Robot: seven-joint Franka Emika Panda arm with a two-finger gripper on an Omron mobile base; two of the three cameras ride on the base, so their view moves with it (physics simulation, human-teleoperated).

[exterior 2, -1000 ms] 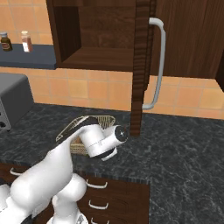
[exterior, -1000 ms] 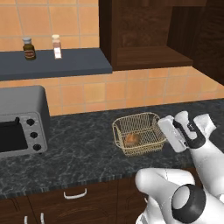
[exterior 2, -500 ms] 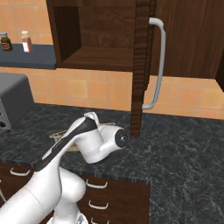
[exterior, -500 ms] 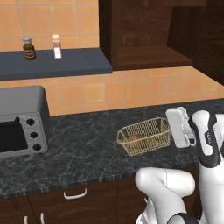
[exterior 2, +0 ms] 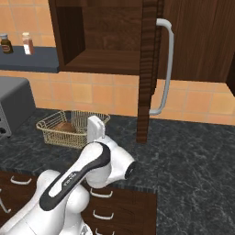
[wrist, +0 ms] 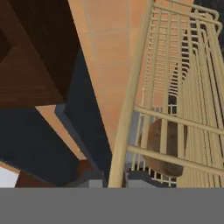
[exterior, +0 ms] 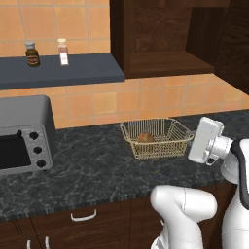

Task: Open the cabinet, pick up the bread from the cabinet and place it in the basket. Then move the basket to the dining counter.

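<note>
Basket (wrist: 131,100) rim sits pinched between my 2 fingertips (wrist: 94,180); I should lift level so the bread (wrist: 168,146) stays in.

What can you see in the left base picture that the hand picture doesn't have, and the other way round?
Left base view alone: the grey toaster oven, two little bottles on the blue-grey shelf, and the black speckled worktop. Hand view alone: the basket's rim seen from right up close, running between the dark finger tips of the gripper. Both share the basket, the bread inside it, the orange tiled wall and the cabinet.
</note>
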